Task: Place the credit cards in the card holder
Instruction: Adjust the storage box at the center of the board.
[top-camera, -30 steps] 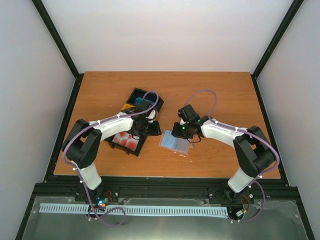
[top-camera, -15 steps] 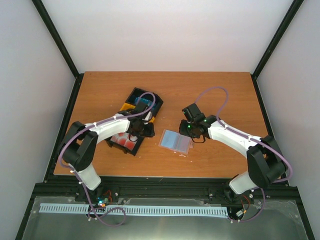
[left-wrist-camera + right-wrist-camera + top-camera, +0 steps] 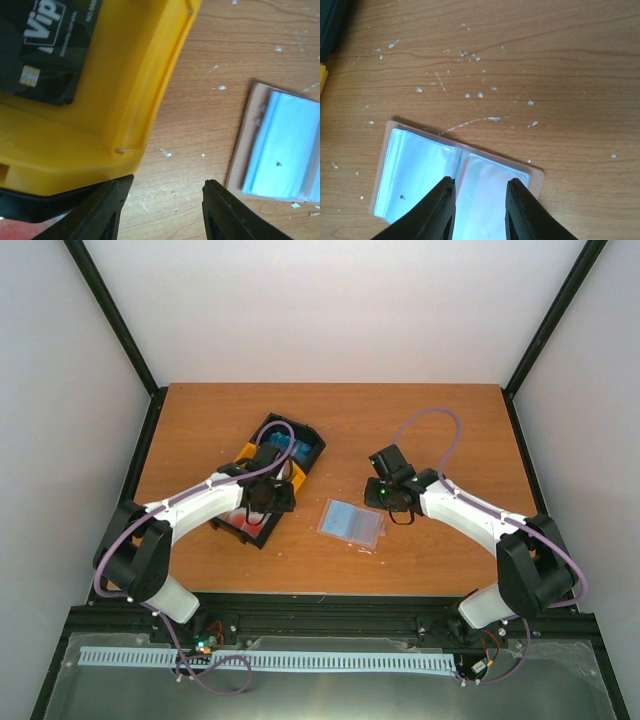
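Observation:
The card holder [image 3: 351, 523] lies open on the table, tan-pink with clear sleeves; it also shows in the right wrist view [image 3: 420, 175] and the left wrist view [image 3: 280, 150]. A black card [image 3: 45, 45] lies in the yellow bin. A light blue card [image 3: 287, 447] lies in the far black bin and red cards [image 3: 238, 522] in the near one. My left gripper [image 3: 278, 498] is open and empty over the tray's right edge [image 3: 162, 210]. My right gripper [image 3: 378, 502] is open and empty just above the holder's right half [image 3: 480, 205].
The black-yellow-black three-bin tray [image 3: 300, 468] stands slanted left of the card holder; its yellow wall [image 3: 140, 100] is close to my left finger. White specks dot the wooden table [image 3: 545, 60]. Black frame posts run along the table's sides.
My left gripper has moved left, from beside the tray's right side to over the tray. My right gripper has moved a little to the right and up, still near the card holder.

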You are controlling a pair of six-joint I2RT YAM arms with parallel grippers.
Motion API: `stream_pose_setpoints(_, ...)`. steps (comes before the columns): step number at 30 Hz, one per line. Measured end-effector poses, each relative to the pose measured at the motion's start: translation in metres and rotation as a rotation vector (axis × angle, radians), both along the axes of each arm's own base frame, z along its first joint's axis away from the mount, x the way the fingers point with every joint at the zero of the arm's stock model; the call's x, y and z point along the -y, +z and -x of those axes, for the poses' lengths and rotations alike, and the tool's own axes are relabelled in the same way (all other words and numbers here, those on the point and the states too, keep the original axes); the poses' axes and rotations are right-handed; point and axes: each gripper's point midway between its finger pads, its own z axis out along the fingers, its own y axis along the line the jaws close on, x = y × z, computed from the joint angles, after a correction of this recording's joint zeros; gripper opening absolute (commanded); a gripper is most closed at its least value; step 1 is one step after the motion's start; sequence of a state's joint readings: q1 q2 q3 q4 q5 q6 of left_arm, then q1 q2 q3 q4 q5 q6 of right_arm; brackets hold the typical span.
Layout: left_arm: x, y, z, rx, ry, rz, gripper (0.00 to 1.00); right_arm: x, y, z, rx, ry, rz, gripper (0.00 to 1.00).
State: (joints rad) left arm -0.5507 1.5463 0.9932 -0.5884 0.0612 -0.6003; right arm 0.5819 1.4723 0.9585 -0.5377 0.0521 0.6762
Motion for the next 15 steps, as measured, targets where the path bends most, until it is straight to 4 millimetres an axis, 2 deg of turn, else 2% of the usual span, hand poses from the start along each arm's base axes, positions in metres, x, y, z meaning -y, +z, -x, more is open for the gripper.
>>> stream_pose_setpoints(2,0.004,0.004,-0.001,0.005,-0.03,0.014,0.54,0.002,0.001,-0.003,0.012,0.006,0.003,0.3)
stream_pose_setpoints(5,0.014,0.021,-0.012,0.048,-0.073,0.045,0.61,0.002,0.004,-0.007,0.033,0.021,0.004,0.3)
stream_pose_setpoints(8,0.024,0.044,-0.04,0.112,-0.079,0.066,0.63,0.0,0.008,-0.011,0.054,0.031,-0.003,0.3)
stream_pose_setpoints(10,0.025,0.052,-0.062,0.134,-0.058,0.071,0.64,0.001,0.009,-0.014,0.065,0.032,-0.006,0.3)
stream_pose_setpoints(12,0.022,0.054,-0.085,0.149,-0.029,0.066,0.64,0.002,0.011,-0.018,0.075,0.027,-0.01,0.3)
stream_pose_setpoints(15,0.016,0.046,-0.099,0.137,-0.016,0.041,0.62,0.002,0.012,-0.021,0.086,0.024,-0.018,0.3)
